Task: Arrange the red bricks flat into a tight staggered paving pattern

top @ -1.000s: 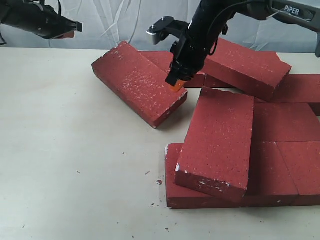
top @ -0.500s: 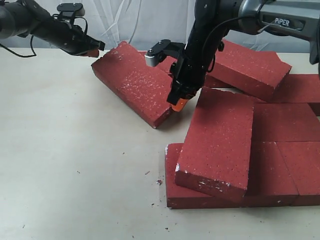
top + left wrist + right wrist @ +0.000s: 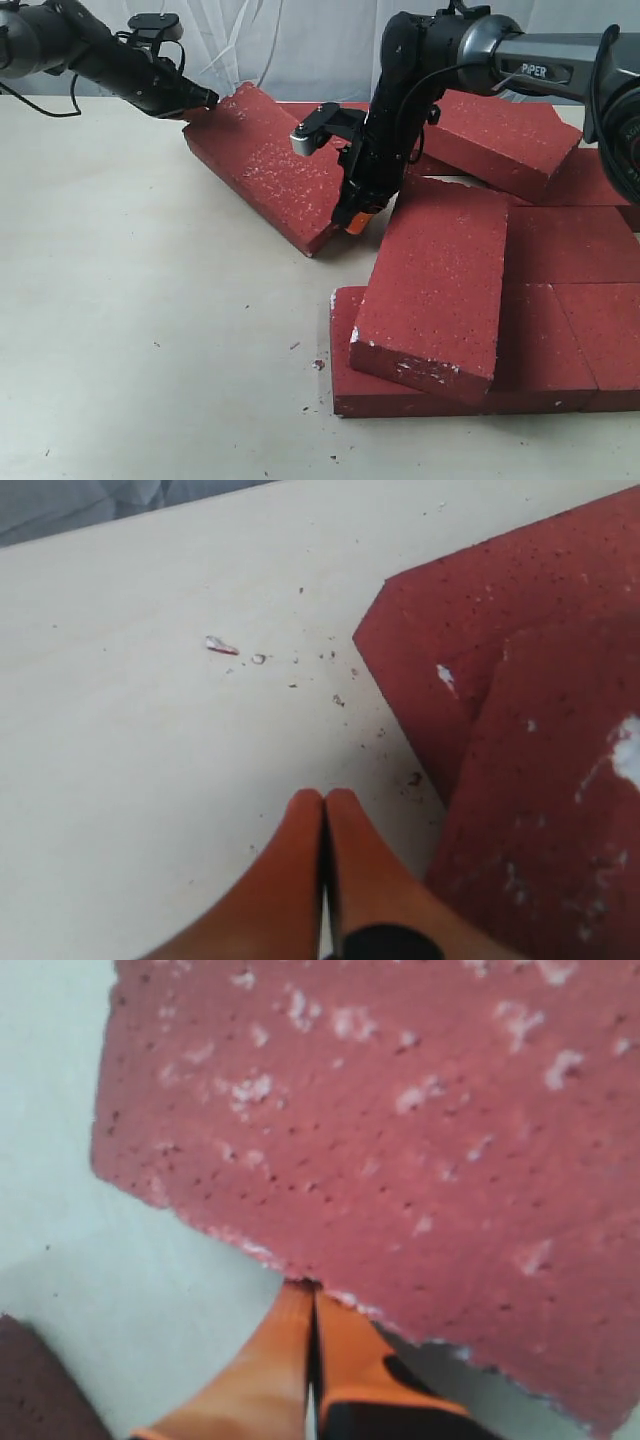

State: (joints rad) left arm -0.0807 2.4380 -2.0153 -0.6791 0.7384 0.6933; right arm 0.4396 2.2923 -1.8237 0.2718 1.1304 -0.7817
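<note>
only readable writing: "piper", on the right arm (image 3: pixel 545 71) casing.

right tool (image 3: pixel 352 220) is clenched, orange tips pressed together with nothing between them. you have it touching the short right-hand end of the tilted brick (image 3: pixel 262 160), close to that brick's near-right corner. the wrist view shows the tip right on the chipped whitish edge.

left tool (image 3: pixel 203 100) is also clenched and empty. it sits at the far-left corner of the same brick. touching or just beside, cannot tell.

that brick lies skewed on the desk (image 3: pixel 130 330), left of the pile, far end up against the bricks behind it.

the other red bricks (image 3: pixel 570 330) are on the right, several lying flat and tight together. one loose brick (image 3: pixel 435 280) lies slanted on top of the flat ones. a rear brick (image 3: pixel 495 135) sits raised at an angle at the back right.

small crumbs (image 3: pixel 318 364) lie on the desk by the front-left flat brick.
</note>
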